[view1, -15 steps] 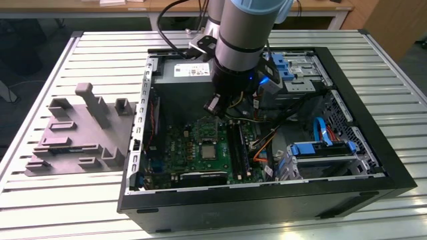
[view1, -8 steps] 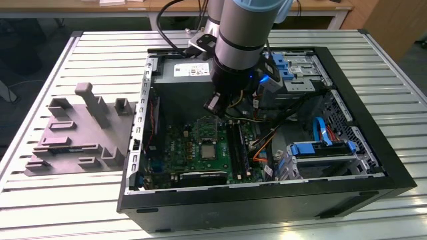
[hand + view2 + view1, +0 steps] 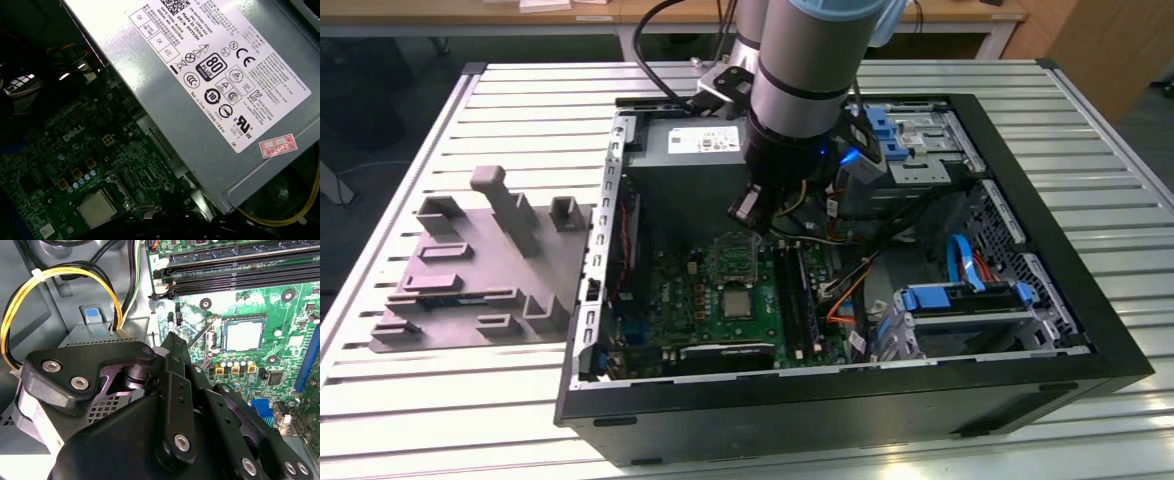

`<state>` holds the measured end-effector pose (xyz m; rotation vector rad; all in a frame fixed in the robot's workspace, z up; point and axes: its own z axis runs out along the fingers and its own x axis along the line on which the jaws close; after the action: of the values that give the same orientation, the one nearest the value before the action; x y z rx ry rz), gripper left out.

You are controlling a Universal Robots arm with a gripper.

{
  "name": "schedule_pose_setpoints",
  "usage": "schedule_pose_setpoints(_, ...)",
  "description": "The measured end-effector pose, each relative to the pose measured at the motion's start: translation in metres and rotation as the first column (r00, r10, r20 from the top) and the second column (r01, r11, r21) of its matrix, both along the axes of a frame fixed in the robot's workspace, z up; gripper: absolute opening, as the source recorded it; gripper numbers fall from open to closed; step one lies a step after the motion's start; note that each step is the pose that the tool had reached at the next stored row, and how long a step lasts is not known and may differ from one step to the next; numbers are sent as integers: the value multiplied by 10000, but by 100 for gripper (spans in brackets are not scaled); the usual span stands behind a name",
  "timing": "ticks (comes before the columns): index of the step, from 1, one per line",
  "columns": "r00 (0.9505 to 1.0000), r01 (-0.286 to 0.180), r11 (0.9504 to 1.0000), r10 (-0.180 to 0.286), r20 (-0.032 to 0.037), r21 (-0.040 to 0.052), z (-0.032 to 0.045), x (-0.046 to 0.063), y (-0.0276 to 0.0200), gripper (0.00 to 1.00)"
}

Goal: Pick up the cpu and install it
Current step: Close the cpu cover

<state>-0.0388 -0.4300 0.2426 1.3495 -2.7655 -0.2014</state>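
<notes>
The cpu (image 3: 738, 303) is a small pale silvery square lying flat in its socket on the green motherboard (image 3: 680, 300), inside the open computer case. It also shows in both wrist views (image 3: 243, 334) (image 3: 96, 207). The grey metal socket frame (image 3: 736, 252) stands swung open beside it, on the power supply's side. My gripper (image 3: 747, 222) hangs above the motherboard just past that frame, close to the power supply and apart from the cpu. In the second wrist view its black body fills the foreground, narrowing to a tip (image 3: 171, 337). I see nothing held at the tip.
A grey power supply (image 3: 210, 75) with yellow and black cables (image 3: 30, 290) sits close to the gripper. Memory slots (image 3: 240, 275) run beside the socket. A blue-trimmed drive cage (image 3: 961, 305) fills the case's right. A grey moulded tray (image 3: 480, 270) lies on the slatted table at the exterior view's left.
</notes>
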Motion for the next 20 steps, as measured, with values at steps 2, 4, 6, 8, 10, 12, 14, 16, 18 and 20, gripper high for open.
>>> schedule_pose_setpoints(2, 10000, 0, 10000, 0, 1, 1, 0, 0, 0, 11)
schedule_pose_setpoints(4, 10000, 0, 10000, 0, 0, 0, 1, 0, 0, 11)
schedule_pose_setpoints(6, 10000, -7, 10000, 7, -1, -36, 2, 0, 0, 11)
schedule_pose_setpoints(8, 10000, -26, 9999, 26, -1, -149, 2, 0, 0, 11)
schedule_pose_setpoints(10, 10000, -54, 9996, 54, -1, -284, 1, 0, 0, 11)
schedule_pose_setpoints(12, 10000, -97, 9993, 97, 0, -353, 0, 0, 0, 11)
schedule_pose_setpoints(14, 9999, -139, 9992, 139, -2, -367, 1, -3, -1, 11)
schedule_pose_setpoints(16, 9998, -177, 9992, 177, -2, -368, 1, -5, 0, 11)
schedule_pose_setpoints(18, 9998, -215, 9991, 215, -2, -369, 2, -7, -1, 11)
schedule_pose_setpoints(20, 9997, -236, 9990, 236, -1, -367, 1, -8, -2, 11)
